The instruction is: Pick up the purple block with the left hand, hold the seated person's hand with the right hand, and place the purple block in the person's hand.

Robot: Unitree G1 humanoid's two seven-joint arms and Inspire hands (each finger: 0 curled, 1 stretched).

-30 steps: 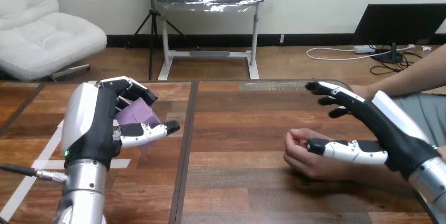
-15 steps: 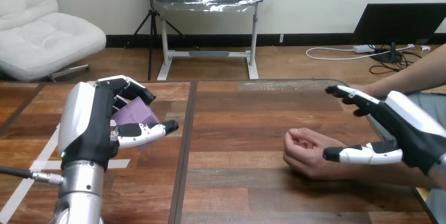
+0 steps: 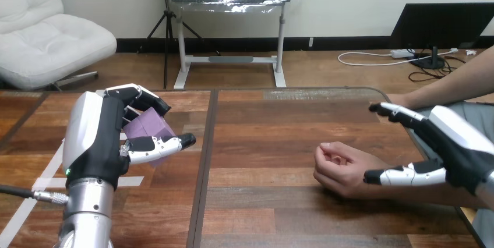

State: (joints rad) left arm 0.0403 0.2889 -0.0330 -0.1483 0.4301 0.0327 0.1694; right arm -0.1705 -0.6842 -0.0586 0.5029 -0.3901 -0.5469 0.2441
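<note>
Wooden table (image 3: 274, 201) planks run across the scene, with strips of white tape (image 3: 49, 172) at the left. The purple block (image 3: 145, 127) is up off the wood at the table's left, held in the left hand (image 3: 96, 140). That hand's fingers (image 3: 140, 94) curl over the block's top and its thumb (image 3: 157, 146) crosses low over the block's front, so the block is clamped between them. The silver left forearm (image 3: 87, 213) rises upright from the bottom edge.

Well apart, right of the table's middle, the person's hand (image 3: 341, 169) rests on the wood, loosely curled with the palm side turned up. The right hand (image 3: 463, 149) is beside the person's wrist, spread wide. Its fingers (image 3: 399, 112) reach out straight above the forearm and its thumb (image 3: 402, 175) lies along the wrist. Whether the thumb touches the wrist cannot be told, and nothing is gripped.
</note>
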